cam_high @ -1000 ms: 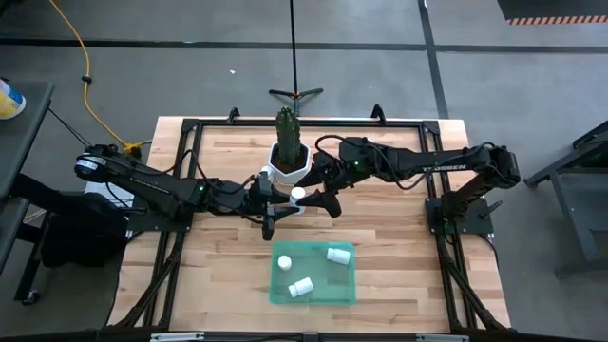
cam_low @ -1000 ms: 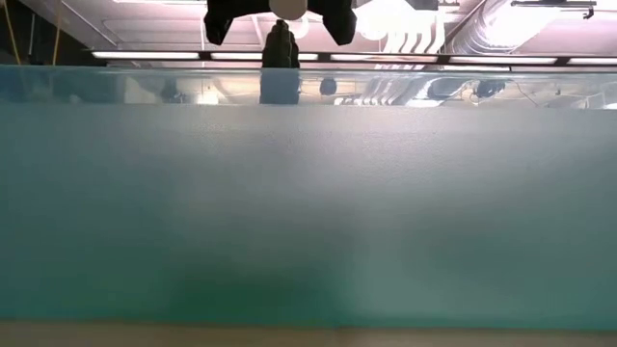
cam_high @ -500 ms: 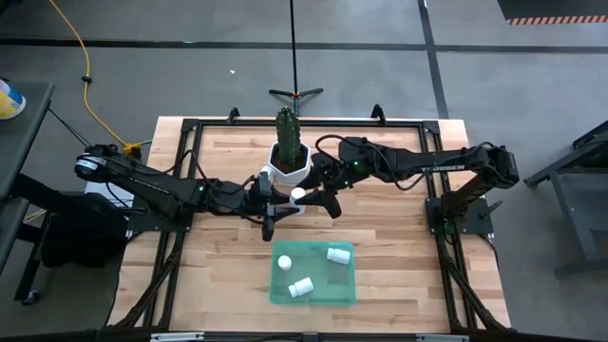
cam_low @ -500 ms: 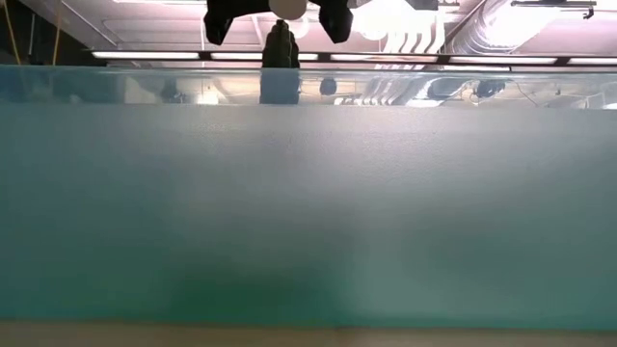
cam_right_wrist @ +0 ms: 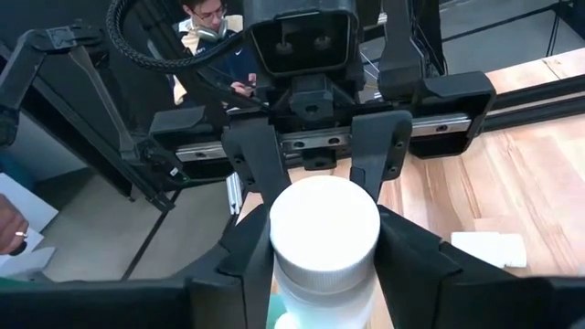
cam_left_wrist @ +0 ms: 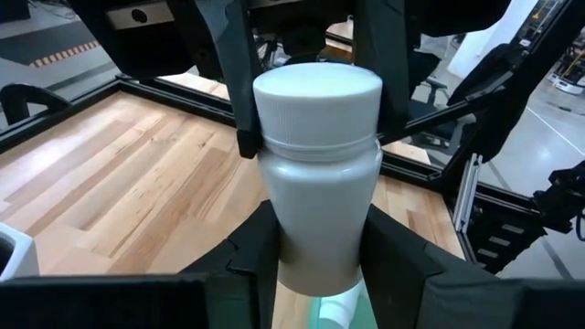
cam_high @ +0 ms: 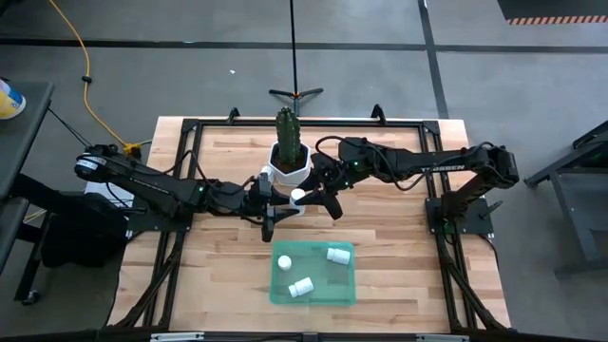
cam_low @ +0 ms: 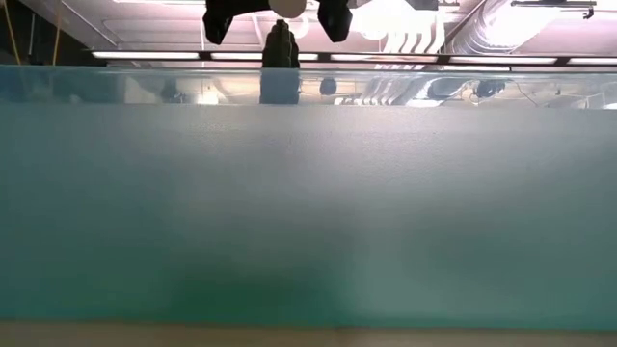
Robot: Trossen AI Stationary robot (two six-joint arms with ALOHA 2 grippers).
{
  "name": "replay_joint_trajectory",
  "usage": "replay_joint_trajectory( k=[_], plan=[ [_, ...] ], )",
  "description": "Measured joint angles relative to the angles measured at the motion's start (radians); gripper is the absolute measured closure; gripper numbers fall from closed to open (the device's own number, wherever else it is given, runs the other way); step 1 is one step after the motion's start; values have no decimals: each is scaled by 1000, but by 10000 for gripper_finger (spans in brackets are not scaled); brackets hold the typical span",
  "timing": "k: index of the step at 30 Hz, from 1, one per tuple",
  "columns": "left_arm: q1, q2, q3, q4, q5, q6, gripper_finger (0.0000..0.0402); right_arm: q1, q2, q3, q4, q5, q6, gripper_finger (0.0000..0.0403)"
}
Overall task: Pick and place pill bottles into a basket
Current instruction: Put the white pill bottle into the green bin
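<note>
One white pill bottle (cam_high: pixel 297 196) hangs above the table's middle, just in front of the plant pot. My left gripper (cam_high: pixel 285 201) reaches it from the left and is shut on its body. My right gripper (cam_high: pixel 306 198) reaches it from the right and is shut on its cap end. The left wrist view shows the bottle (cam_left_wrist: pixel 315 164) close up, and the right wrist view shows its cap (cam_right_wrist: pixel 324 228). The green basket (cam_high: pixel 344 285) lies nearer the table's front, with three pill bottles (cam_high: pixel 338 255) lying in it. My left gripper pinches the bottle's lower body (cam_left_wrist: pixel 291 239) between its two fingers, coming nearly level from the table's left. The bottle stands roughly upright, cap up, lifted clear of the table. My right gripper pinches the bottle at its cap (cam_right_wrist: pixel 285 239), one finger (cam_right_wrist: pixel 245 251) on each side, coming nearly level from the table's right. In the left wrist view its fingers (cam_left_wrist: pixel 239 100) flank the cap and neck.
A white hexagonal pot with a green cactus (cam_high: pixel 288 152) stands just behind the two grippers. The basket's translucent green wall (cam_low: pixel 308 212) fills the low view. A black frame (cam_high: pixel 190 128) runs around the wooden table. A person (cam_right_wrist: pixel 215 27) sits beyond the table.
My right gripper has shut on the bottle's cap end; its fingers stood wide on either side of it a second ago. Neither arm has shifted, and the bottle stays where it was in my left gripper.
</note>
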Motion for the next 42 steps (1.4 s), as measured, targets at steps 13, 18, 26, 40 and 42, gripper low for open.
replay_joint_trajectory(
  k=[13, 18, 26, 40, 42],
  plan=[
    [0, 0, 0, -47, 23, -131, 132, 4, 0, 0, -6, -9, -20, 257],
    [0, 0, 0, -79, 29, -182, 104, 3, 0, 0, -21, -8, -26, 257],
    [0, 0, 0, -234, 52, -232, 78, 22, -2, 0, -177, 20, -61, 257],
    [0, 0, 0, -355, -36, -246, 94, 163, 18, 0, -343, 205, -83, 257],
    [1, 0, 0, -355, -42, -238, 94, 185, 45, 0, -363, 222, -69, 257]
  ],
)
